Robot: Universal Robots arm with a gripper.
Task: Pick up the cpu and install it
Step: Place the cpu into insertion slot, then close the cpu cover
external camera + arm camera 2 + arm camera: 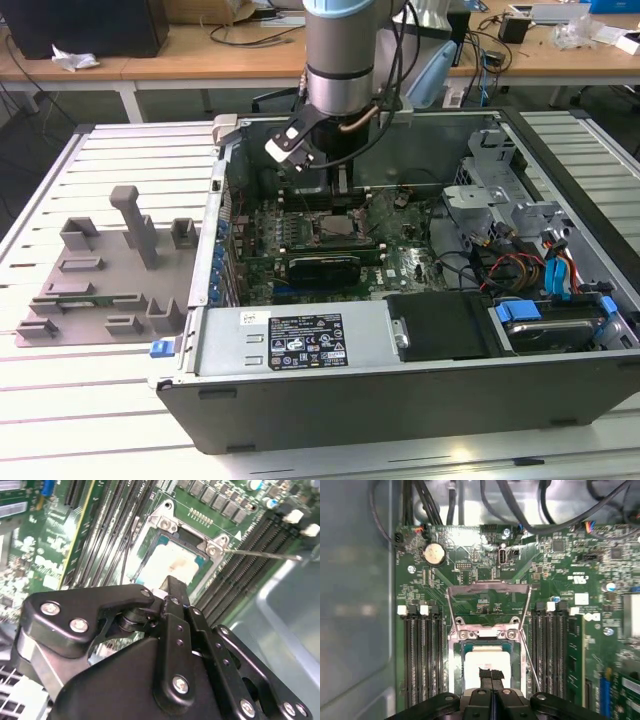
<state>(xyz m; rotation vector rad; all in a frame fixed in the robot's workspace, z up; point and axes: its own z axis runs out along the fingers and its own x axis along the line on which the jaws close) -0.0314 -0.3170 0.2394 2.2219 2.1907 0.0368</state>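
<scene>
While PC case point(400, 400) lies on slatted table point(80, 420) w/ desks point(250, 55) behind, hand point(491, 674) sits pinched closed over socketed cpu point(471, 672).

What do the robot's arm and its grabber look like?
The arm is a shiny silver-grey tube with a pale blue band on top and black cables looping beside it. The gripper is black, made of chunky jointed links dotted with round silver screws.
</scene>
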